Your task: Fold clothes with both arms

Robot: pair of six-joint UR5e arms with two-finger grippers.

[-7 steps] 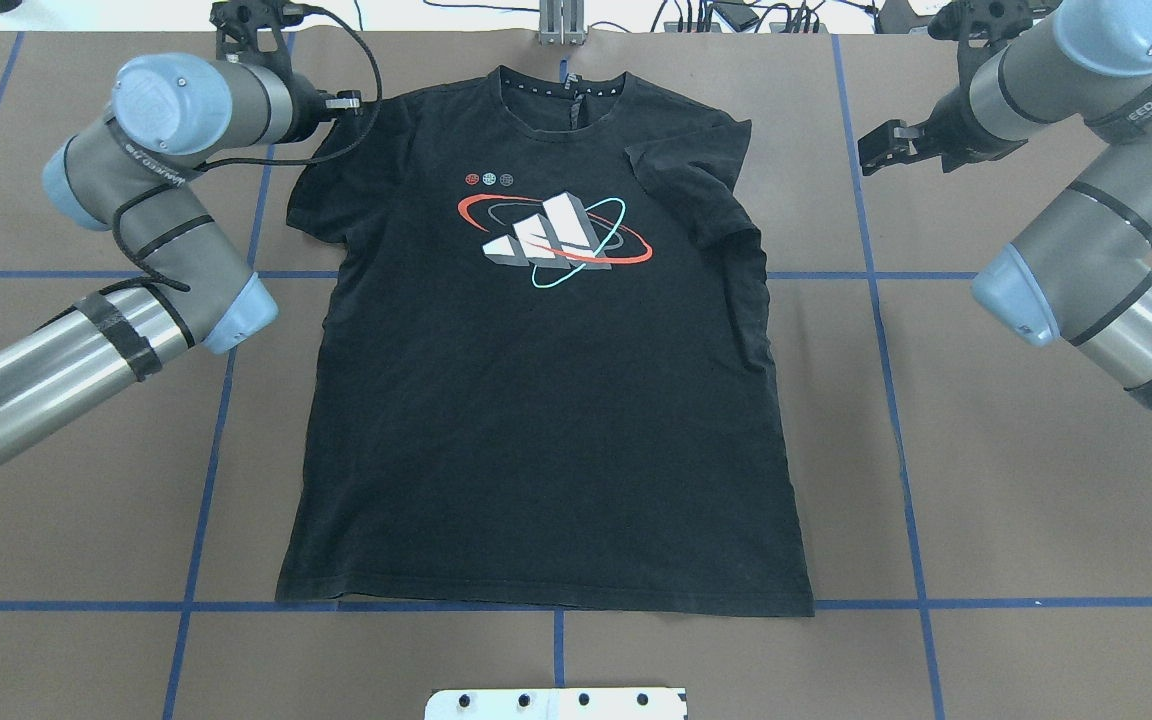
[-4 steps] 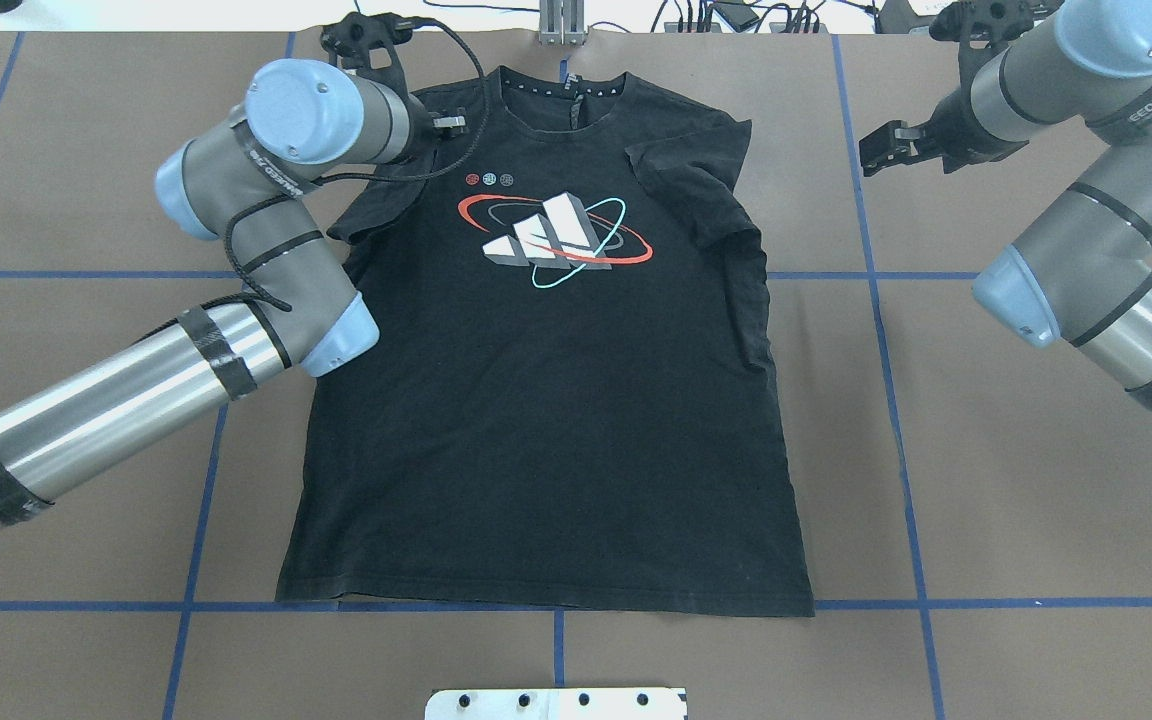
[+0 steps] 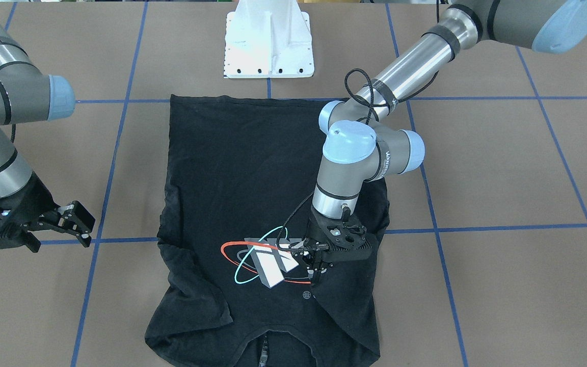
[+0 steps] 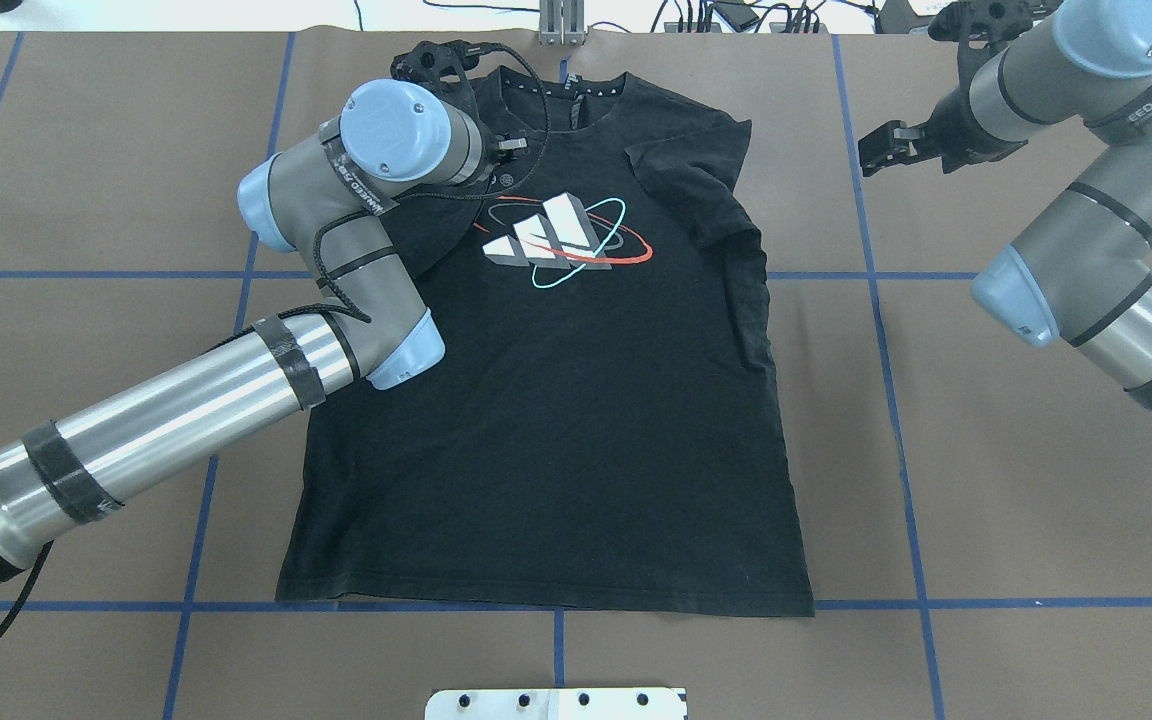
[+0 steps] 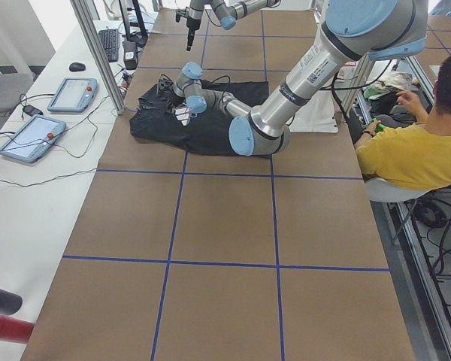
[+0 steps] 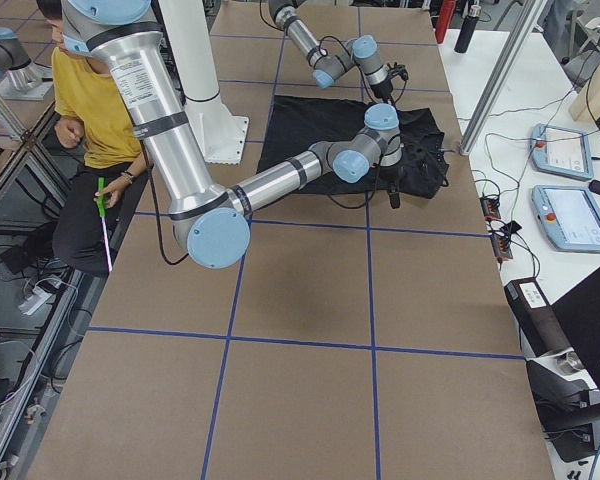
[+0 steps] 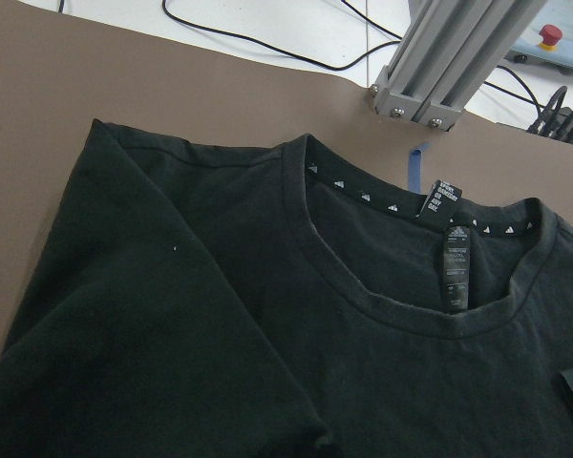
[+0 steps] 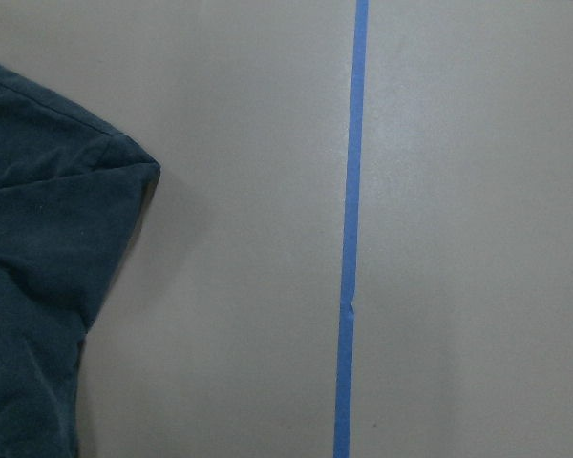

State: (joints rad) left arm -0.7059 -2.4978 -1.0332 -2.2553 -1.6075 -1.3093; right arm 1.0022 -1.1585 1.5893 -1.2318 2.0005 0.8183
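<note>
The black T-shirt point(image 4: 556, 430) lies flat, front up, collar point(image 7: 382, 296) at the far edge, with its white, red and teal graphic point(image 4: 556, 235) showing. Its right sleeve point(image 4: 696, 190) lies folded in over the chest. My left gripper point(image 3: 316, 270) is over the chest beside the graphic, shut on the left sleeve point(image 3: 344, 311), which is pulled in over the shirt. In the overhead view the left gripper point(image 4: 501, 150) is mostly hidden by its wrist. My right gripper point(image 4: 876, 150) is open and empty above the table, off the shirt's right shoulder; it also shows in the front-facing view point(image 3: 77, 224).
Blue tape lines point(image 8: 349, 239) grid the brown table. The white pedestal base point(image 3: 268, 41) stands by the shirt's hem. An aluminium post point(image 4: 561, 20) and cables sit just past the collar. A seated person in yellow point(image 5: 413, 150) is beside the table.
My left arm has swung right from the table's left side over the shirt, drawing the left sleeve inward across the chest. The right arm has not moved.
</note>
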